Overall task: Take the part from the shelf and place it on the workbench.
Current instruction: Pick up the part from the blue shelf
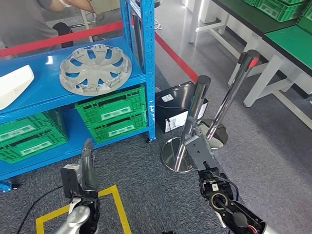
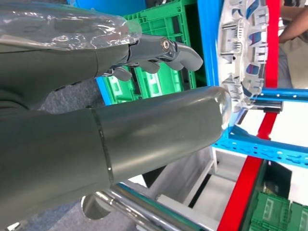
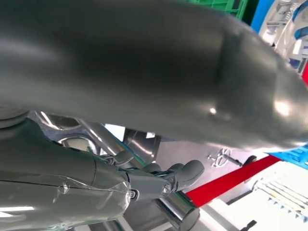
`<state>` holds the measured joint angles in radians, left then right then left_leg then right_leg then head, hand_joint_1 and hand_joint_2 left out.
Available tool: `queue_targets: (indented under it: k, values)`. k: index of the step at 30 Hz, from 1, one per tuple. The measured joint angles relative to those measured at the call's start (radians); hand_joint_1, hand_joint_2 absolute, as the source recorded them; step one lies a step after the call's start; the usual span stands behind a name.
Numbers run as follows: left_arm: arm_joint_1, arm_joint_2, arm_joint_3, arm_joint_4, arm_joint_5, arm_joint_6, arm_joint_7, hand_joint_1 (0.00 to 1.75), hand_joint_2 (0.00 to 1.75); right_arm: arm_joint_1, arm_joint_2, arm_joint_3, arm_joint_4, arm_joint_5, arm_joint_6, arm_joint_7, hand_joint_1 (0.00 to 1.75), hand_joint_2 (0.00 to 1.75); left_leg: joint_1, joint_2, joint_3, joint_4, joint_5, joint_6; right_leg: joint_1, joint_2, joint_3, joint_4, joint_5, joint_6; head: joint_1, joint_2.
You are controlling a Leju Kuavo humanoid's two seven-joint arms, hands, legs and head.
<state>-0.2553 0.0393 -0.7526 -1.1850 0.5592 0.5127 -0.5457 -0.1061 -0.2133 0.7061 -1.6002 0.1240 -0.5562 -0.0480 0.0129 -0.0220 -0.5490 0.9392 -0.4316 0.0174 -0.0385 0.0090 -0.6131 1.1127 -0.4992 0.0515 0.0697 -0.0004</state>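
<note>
a: standing short of the shelf [image 1: 145,73], the robot has not begun the pick. the part, a grey wheel cover [image 1: 95,68], lies flat on the blue shelf board, untouched and well apart from both hands.

b: state of each hand?

a: left robot hand [image 1: 88,168] is raised in front of the shelf, fingers extended and apart, holding nothing; the left wrist view shows its fingers [image 2: 171,50] loosely curved over bare air, with the wheel cover [image 2: 241,48] beyond them. right robot hand [image 1: 200,148] is likewise released, fingers straight, holding nothing, just beside a chrome post.

b: so what remains?

a: by judgement, everything: reach, grasp, lift, turn, and set down on the worktop [image 1: 294,44], the green-topped surface off to the right.

b: surroundings and obstructions?

a: green crates [image 1: 112,112] fill the lower shelf level; a white moulded piece [image 1: 12,85] shares the board with the part. two chrome barrier posts [image 1: 195,114] lean between shelf and worktop, next to a black box [image 1: 176,105] on the floor. a red belt [image 1: 62,39] runs behind the shelf, with a person [image 1: 22,22] beyond it. yellow floor marking [image 1: 119,209] lies near the left arm. the posts likely crowd the right arm's path and the route to the worktop.
</note>
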Motion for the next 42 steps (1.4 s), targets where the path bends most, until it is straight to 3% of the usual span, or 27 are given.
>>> queue_targets:
  k: [2, 3, 7, 9, 11, 12, 13, 14, 16, 17, 19, 22, 24, 26, 27, 28, 29, 31, 33, 36, 38, 40, 42]
  values:
    - [-0.001, 0.0, 0.0, 0.0, 0.0, 0.0, 0.0, 0.0, 0.0, 0.0, 0.0, 0.0, 0.0, 0.0, 0.0, 0.0, 0.0, 0.0, -0.001, -0.007, 0.003, 0.004, -0.005, -0.013, 0.003, 0.01, 0.052, -0.121, 0.051, -0.005, 0.001, 0.0]
    - [-0.001, 0.0, 0.0, 0.0, 0.0, 0.0, 0.0, 0.0, 0.0, 0.0, 0.0, 0.0, 0.0, 0.0, 0.0, 0.0, 0.0, 0.0, -0.002, -0.01, 0.002, 0.005, -0.005, -0.019, 0.006, 0.014, 0.061, -0.146, 0.055, -0.008, -0.001, 0.0]
    - [-0.001, 0.001, 0.0, 0.0, -0.001, 0.001, 0.0, 0.0, 0.0, -0.001, 0.0, 0.001, -0.002, 0.0, 0.002, 0.0, 0.0, 0.0, 0.003, -0.008, -0.007, 0.019, -0.016, -0.041, 0.009, 0.009, 0.064, -0.153, 0.055, -0.032, -0.017, 0.0]
    - [-0.002, 0.001, 0.001, 0.0, -0.001, 0.001, 0.0, 0.0, 0.0, -0.001, -0.001, 0.0, -0.004, 0.0, 0.003, 0.0, 0.0, 0.0, 0.004, 0.006, -0.052, 0.114, -0.065, -0.049, 0.009, 0.001, 0.067, -0.157, 0.056, -0.044, -0.032, 0.0]
    - [-0.001, 0.001, 0.001, 0.0, -0.002, 0.002, 0.0, 0.0, 0.0, -0.001, -0.001, 0.001, -0.004, 0.0, 0.004, -0.001, 0.0, 0.0, 0.003, 0.012, -0.129, 0.261, -0.121, -0.052, 0.014, -0.009, 0.067, -0.157, 0.054, -0.051, -0.046, 0.0]
    - [0.001, 0.001, 0.001, 0.0, -0.002, 0.002, 0.0, 0.0, 0.0, 0.0, -0.001, 0.002, -0.004, 0.0, 0.005, -0.002, 0.0, 0.0, 0.003, 0.012, -0.156, 0.306, -0.129, -0.052, 0.017, -0.013, 0.067, -0.157, 0.053, -0.054, -0.051, 0.0]
    - [0.001, 0.002, 0.001, 0.0, -0.002, 0.003, 0.0, 0.0, 0.0, 0.0, -0.001, 0.002, -0.004, 0.0, 0.006, -0.003, 0.0, 0.0, 0.003, 0.013, -0.165, 0.313, -0.117, -0.049, 0.019, -0.018, 0.069, -0.156, 0.051, -0.055, -0.054, 0.0]
    - [0.002, 0.002, 0.001, 0.0, -0.002, 0.003, 0.0, 0.0, 0.0, 0.0, -0.001, 0.002, -0.004, 0.0, 0.006, -0.004, 0.0, 0.0, 0.002, 0.015, -0.151, 0.275, -0.087, -0.044, 0.021, -0.022, 0.071, -0.156, 0.05, -0.056, -0.056, 0.0]
    - [0.0, 0.002, 0.001, 0.0, -0.002, 0.004, 0.0, 0.0, 0.0, 0.0, -0.001, 0.002, -0.004, 0.0, 0.006, -0.006, 0.0, 0.0, -0.007, 0.036, -0.086, 0.13, -0.013, -0.028, 0.027, -0.029, 0.078, -0.156, 0.044, -0.055, -0.058, 0.0]
    - [-0.001, 0.002, 0.001, 0.0, -0.002, 0.005, 0.0, 0.0, 0.0, 0.0, -0.001, 0.002, -0.004, 0.0, 0.006, -0.006, 0.0, 0.0, -0.013, 0.049, -0.058, 0.066, 0.01, -0.02, 0.03, -0.033, 0.08, -0.155, 0.041, -0.052, -0.059, 0.0]
    - [-0.003, 0.001, 0.001, 0.0, -0.003, 0.008, 0.0, 0.0, 0.0, 0.0, -0.001, 0.002, -0.004, 0.0, 0.007, -0.007, 0.0, 0.0, -0.022, 0.062, -0.035, 0.011, 0.021, -0.011, 0.035, -0.042, 0.082, -0.155, 0.037, -0.045, -0.057, 0.0]
    - [-0.002, 0.001, 0.002, -0.001, -0.005, 0.011, 0.001, 0.0, 0.0, 0.0, -0.001, 0.0, -0.006, 0.0, 0.009, -0.007, 0.0, 0.0, -0.016, 0.044, -0.03, -0.002, 0.023, -0.003, 0.034, -0.049, 0.084, -0.149, 0.023, -0.033, -0.05, 0.0]
    - [-0.003, 0.0, 0.002, -0.001, -0.005, 0.011, 0.002, 0.0, 0.0, 0.0, -0.001, 0.0, -0.007, 0.0, 0.01, -0.008, 0.0, 0.0, -0.01, 0.033, -0.023, -0.01, 0.026, 0.003, 0.031, -0.033, 0.053, -0.072, -0.023, -0.023, -0.038, 0.0]
    - [-0.002, -0.002, 0.002, -0.001, -0.006, 0.011, 0.003, 0.0, 0.0, 0.001, -0.003, -0.001, -0.007, 0.0, 0.01, -0.008, 0.0, 0.0, -0.009, 0.021, -0.022, -0.01, 0.025, 0.006, 0.029, -0.02, -0.014, 0.069, -0.086, -0.017, -0.019, 0.0]
    - [0.0, -0.002, 0.002, -0.001, -0.006, 0.011, 0.003, 0.0, 0.0, 0.002, -0.004, -0.001, -0.007, 0.0, 0.01, -0.007, 0.0, 0.0, -0.009, 0.014, -0.021, -0.01, 0.024, 0.006, 0.028, -0.019, -0.044, 0.122, -0.1, -0.016, -0.01, 0.0]
    - [0.001, -0.002, 0.002, -0.001, -0.006, 0.011, 0.003, 0.0, 0.0, 0.003, -0.004, -0.002, -0.007, 0.0, 0.011, -0.007, 0.0, 0.0, -0.008, 0.005, -0.019, -0.009, 0.023, 0.006, 0.027, -0.018, -0.058, 0.142, -0.094, -0.015, -0.003, 0.0]
    - [0.002, -0.002, 0.002, -0.001, -0.006, 0.011, 0.004, 0.0, 0.0, 0.003, -0.005, -0.002, -0.007, 0.0, 0.011, -0.007, 0.0, 0.0, -0.008, -0.003, -0.017, -0.009, 0.021, 0.005, 0.027, -0.017, -0.052, 0.119, -0.068, -0.015, 0.002, 0.0]
    - [0.002, -0.003, 0.002, -0.001, -0.006, 0.011, 0.004, 0.0, 0.0, 0.002, -0.005, -0.002, -0.006, 0.0, 0.012, -0.007, 0.0, 0.0, -0.006, -0.019, -0.009, -0.007, 0.015, -0.001, 0.023, -0.002, 0.003, -0.014, 0.016, -0.018, 0.01, 0.0]
    - [0.001, -0.004, 0.002, -0.002, -0.006, 0.011, 0.004, 0.0, 0.0, 0.002, -0.005, -0.002, -0.007, 0.0, 0.013, -0.007, 0.0, 0.0, -0.007, -0.033, -0.009, -0.001, 0.011, -0.009, 0.022, 0.021, 0.048, -0.123, 0.059, -0.024, 0.012, 0.0]
    - [0.002, -0.004, 0.002, -0.003, -0.006, 0.011, 0.004, 0.0, 0.0, 0.001, -0.006, -0.002, -0.007, 0.0, 0.014, -0.007, 0.0, 0.0, -0.007, -0.046, -0.017, 0.001, 0.011, -0.022, 0.024, 0.022, 0.057, -0.147, 0.057, -0.036, 0.007, 0.0]
    - [0.002, -0.004, 0.002, -0.005, -0.007, 0.011, 0.004, 0.0, 0.0, 0.0, -0.006, -0.003, -0.008, 0.0, 0.015, -0.008, 0.0, 0.0, -0.007, -0.032, -0.031, 0.031, -0.011, -0.031, 0.02, 0.012, 0.064, -0.157, 0.061, -0.048, 0.002, 0.0]
    - [0.0, -0.003, 0.002, -0.007, -0.007, 0.011, 0.004, 0.0, 0.0, 0.0, -0.006, -0.005, -0.008, 0.0, 0.016, -0.008, 0.0, 0.0, -0.005, -0.004, -0.087, 0.147, -0.067, -0.04, 0.019, -0.001, 0.069, -0.164, 0.062, -0.057, -0.004, 0.0]
    - [0.001, -0.003, 0.002, -0.007, -0.007, 0.011, 0.004, 0.0, 0.0, 0.001, -0.006, -0.006, -0.008, 0.0, 0.017, -0.008, 0.0, 0.0, -0.003, 0.009, -0.16, 0.283, -0.112, -0.046, 0.021, -0.014, 0.07, -0.164, 0.059, -0.062, -0.009, 0.0]
